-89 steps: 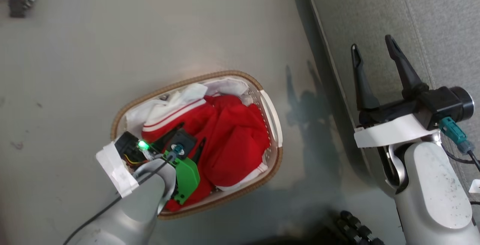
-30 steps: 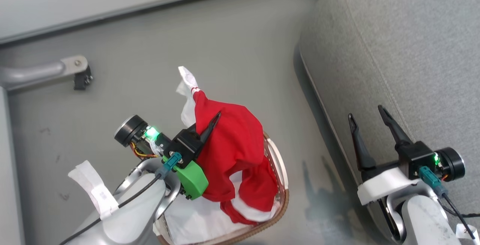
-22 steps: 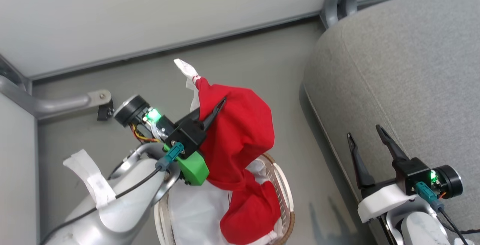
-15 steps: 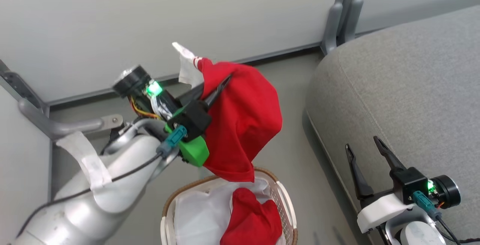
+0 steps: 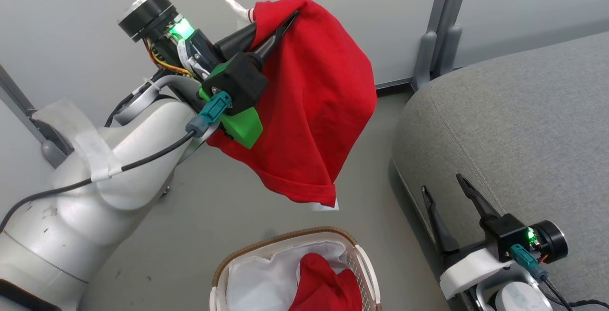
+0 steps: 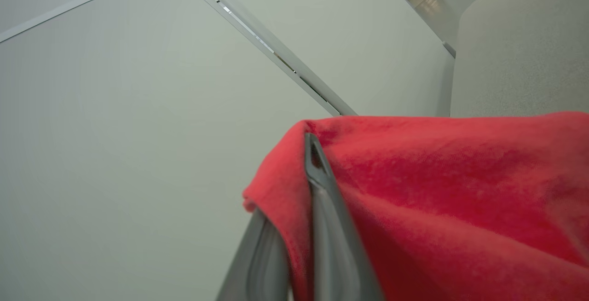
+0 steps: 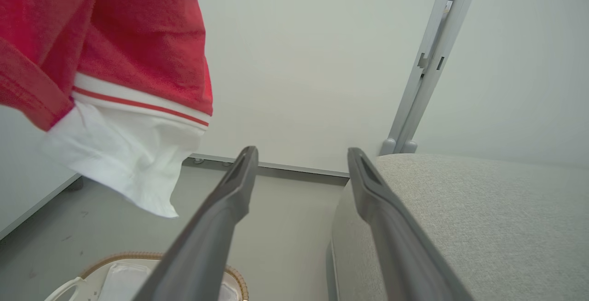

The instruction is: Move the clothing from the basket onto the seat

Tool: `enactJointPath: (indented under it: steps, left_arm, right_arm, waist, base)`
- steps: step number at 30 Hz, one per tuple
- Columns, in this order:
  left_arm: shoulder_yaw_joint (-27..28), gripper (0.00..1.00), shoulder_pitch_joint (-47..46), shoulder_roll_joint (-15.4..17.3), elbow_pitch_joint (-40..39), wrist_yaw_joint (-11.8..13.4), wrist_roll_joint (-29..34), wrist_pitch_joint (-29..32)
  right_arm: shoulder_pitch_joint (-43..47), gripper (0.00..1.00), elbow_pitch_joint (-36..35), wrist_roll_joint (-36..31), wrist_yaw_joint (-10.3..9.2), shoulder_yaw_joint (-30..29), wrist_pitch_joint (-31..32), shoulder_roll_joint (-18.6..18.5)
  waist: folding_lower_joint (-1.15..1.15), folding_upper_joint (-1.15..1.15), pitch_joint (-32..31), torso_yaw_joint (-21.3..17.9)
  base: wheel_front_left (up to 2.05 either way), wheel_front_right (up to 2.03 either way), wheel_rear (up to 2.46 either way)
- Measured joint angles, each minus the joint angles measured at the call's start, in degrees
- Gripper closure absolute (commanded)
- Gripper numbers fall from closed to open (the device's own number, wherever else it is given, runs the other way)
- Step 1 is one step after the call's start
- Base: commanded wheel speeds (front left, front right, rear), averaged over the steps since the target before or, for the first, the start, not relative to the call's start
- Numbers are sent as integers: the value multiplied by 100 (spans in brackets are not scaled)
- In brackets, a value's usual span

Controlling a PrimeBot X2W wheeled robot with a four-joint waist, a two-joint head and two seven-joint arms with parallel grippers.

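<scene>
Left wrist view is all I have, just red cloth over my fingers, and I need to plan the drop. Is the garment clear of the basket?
Observer: Yes. In the head view the held garment hangs from the left gripper, its lowest hem above the basket rim, not touching it.
Operator: Anything else in there?
Observer: A second red garment lies bunched on the white liner.
Operator: And the seat?
Observer: The seat is on the robot's right of the basket; the right gripper is open near its edge, holding nothing.
</scene>
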Motion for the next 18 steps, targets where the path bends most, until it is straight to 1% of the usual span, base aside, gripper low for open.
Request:
enactJointPath:
  steps: [5, 8, 10, 12, 18]
  left_arm:
    - [-129, 100, -218, -37, 43, 0, -70, 0]
    - [-199, 100, -308, -51, 70, 0, -97, -1]
    - [-242, 100, -362, -73, 94, 0, -103, -1]
    - [-258, 100, -408, -100, 104, -1, -138, -1]
    - [-327, 100, -422, -199, 98, -1, -160, -1]
  right_arm:
    - [-131, 0, -43, 309, 0, 324, 0, -2]
    - [-324, 0, 78, 568, 0, 671, 1, -1]
    - [-517, 0, 112, 748, 0, 916, 0, 0]
    - [-789, 0, 97, 1061, 0, 1150, 0, 1]
    - [-1415, 0, 254, 1569, 0, 1777, 0, 2]
  waist:
    - [0, 0, 5, 5]
    - [0, 0, 21, 1]
    - [0, 0, 35, 1]
    - [0, 0, 53, 6]
    - [0, 0, 77, 49]
  base:
    - [0, 0, 0]
    - [0, 0, 0]
    - [0, 0, 0]
    - [0, 0, 0]
    - [0, 0, 0]
